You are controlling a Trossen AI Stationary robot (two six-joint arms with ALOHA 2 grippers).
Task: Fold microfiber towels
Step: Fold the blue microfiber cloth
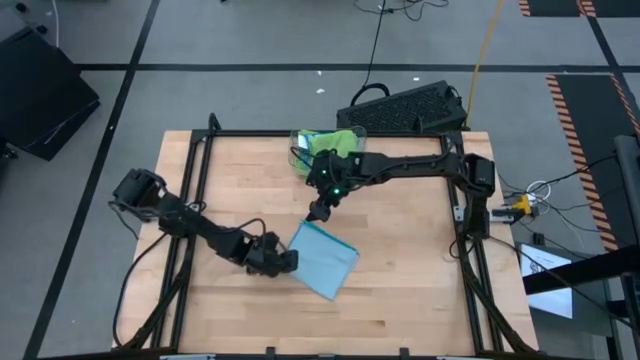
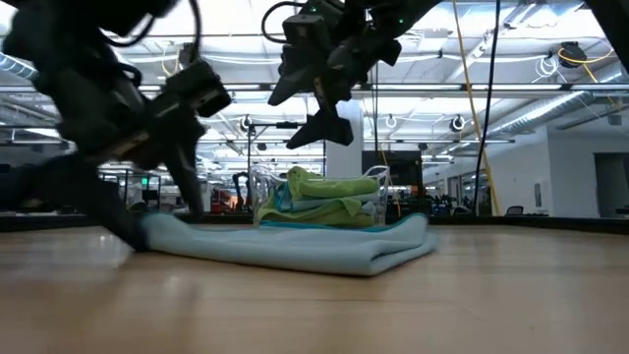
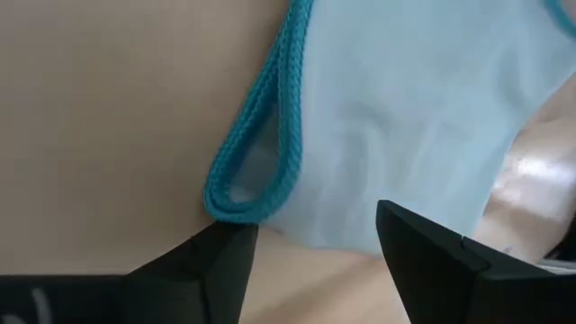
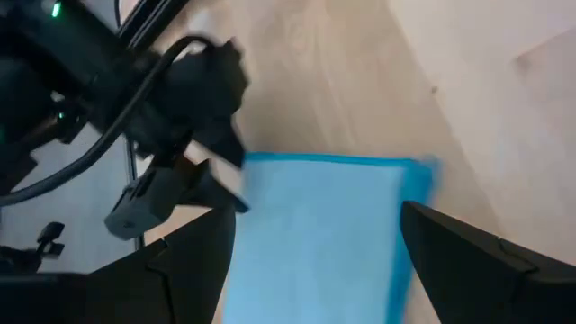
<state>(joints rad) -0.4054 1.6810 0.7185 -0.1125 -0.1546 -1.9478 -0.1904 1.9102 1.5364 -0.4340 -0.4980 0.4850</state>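
Note:
A light blue microfiber towel (image 1: 328,260) lies folded on the wooden table, near the middle. My left gripper (image 1: 288,262) is low at the towel's left edge and open. The towel's corner with its darker stitched hem (image 3: 256,171) lies just ahead of the gap between its fingers (image 3: 315,225). My right gripper (image 1: 320,210) hangs open in the air over the towel's far corner and holds nothing (image 4: 315,261). More green and blue towels lie piled in a clear bin (image 1: 325,143) at the table's far side. My left gripper slants down from the table's left side, and its open fingers (image 3: 216,256) stand on either side of the folded towel's hemmed corner (image 3: 229,202). Whether they touch the cloth I cannot tell. The towel lies flat on the table.
The clear bin (image 2: 319,202) of towels stands behind the folded towel (image 2: 295,246). A black metal frame (image 1: 200,140) runs around the tabletop. A dark keyboard-like object (image 1: 405,108) lies beyond the far edge. Bare wood shows to the near right (image 1: 410,290).

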